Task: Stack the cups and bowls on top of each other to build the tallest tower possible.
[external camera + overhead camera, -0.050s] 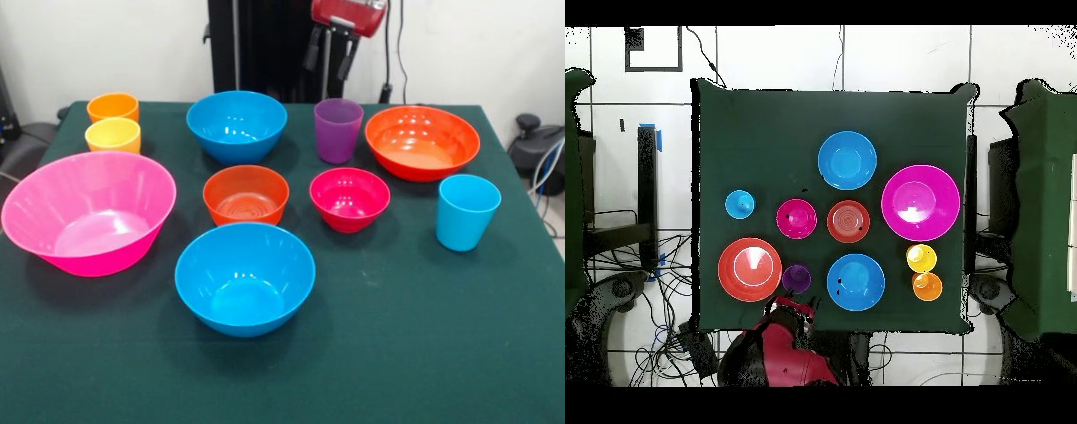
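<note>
Currently the jaws (329,55) hang open and empty above the purple cup (338,129)

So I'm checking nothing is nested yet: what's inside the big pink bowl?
Nothing shows inside the big pink bowl: both views look down onto its bare bottom. The table under it is covered.
</note>
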Controlling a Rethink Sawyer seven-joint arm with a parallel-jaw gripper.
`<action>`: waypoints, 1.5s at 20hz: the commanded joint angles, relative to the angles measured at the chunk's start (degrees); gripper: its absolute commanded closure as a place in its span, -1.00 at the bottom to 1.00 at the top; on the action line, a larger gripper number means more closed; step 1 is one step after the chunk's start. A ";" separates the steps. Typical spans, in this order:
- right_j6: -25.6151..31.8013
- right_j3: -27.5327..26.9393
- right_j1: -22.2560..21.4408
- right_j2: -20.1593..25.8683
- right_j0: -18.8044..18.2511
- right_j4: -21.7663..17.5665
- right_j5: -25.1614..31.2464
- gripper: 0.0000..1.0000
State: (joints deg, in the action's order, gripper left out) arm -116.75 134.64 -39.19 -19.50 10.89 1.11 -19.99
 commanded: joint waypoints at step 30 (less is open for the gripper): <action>-8.40 -8.51 7.05 10.74 -4.90 -2.94 -3.82 -1.00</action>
State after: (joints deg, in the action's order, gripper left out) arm -116.75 131.66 -36.62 -16.27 7.33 0.69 -21.33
